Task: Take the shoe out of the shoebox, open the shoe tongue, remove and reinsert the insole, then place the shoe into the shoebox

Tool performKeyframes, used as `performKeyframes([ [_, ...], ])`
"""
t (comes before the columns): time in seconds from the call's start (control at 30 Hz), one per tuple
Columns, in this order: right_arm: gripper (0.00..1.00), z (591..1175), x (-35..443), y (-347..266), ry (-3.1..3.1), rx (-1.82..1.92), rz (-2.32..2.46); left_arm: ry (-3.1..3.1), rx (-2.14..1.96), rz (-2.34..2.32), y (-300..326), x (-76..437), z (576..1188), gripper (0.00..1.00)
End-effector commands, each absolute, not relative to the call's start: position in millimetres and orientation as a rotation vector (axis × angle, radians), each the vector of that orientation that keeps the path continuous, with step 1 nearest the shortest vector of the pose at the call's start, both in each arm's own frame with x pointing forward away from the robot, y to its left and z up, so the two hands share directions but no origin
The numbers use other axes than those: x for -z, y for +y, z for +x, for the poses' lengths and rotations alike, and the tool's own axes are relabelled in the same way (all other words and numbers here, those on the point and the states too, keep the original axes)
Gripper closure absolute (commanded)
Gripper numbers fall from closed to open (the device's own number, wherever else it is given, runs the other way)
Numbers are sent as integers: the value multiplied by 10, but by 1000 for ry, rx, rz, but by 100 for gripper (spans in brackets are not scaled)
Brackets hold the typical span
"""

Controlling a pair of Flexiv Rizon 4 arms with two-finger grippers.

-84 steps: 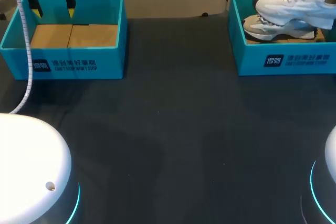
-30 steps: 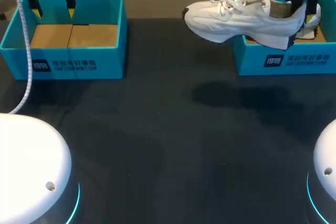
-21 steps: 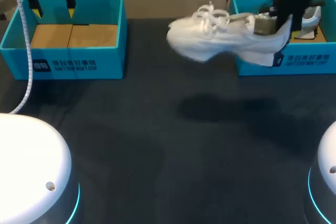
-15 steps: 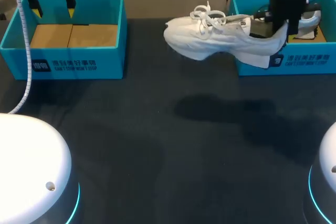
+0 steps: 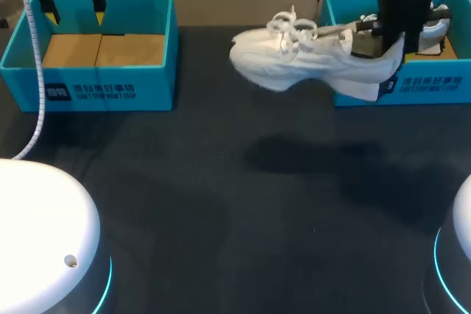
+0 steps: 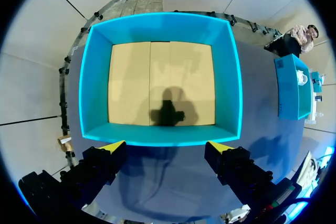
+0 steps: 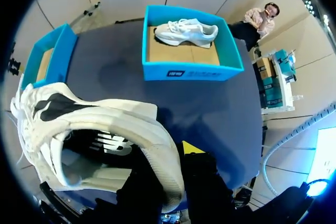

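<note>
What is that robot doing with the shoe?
The right gripper is shut on the heel of a white shoe and holds it in the air. The toe is out over the dark table and the heel is by the right shoebox. Another shoe sits in that box. The left gripper hangs open above the left shoebox, touching nothing.
</note>
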State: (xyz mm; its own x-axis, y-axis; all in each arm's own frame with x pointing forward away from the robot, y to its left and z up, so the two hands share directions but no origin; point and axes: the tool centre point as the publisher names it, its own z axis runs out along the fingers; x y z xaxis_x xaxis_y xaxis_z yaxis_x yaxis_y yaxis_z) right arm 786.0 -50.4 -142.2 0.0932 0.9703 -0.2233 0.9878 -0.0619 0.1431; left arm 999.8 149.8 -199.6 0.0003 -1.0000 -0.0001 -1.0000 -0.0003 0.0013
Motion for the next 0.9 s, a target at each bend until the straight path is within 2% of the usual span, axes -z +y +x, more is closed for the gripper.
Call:
performKeyframes([
  [0.03,100,7746,1578,-414,1948,91,2130,-2221,1,2221,1499,1998,9999,0],
  [0.3,100,7519,1832,-103,1974,106,2086,-2221,1,2221,1499,1998,9999,0],
  [0.9,100,7216,2733,314,2073,152,2143,-2221,1,2221,1499,1998,9999,0],
])
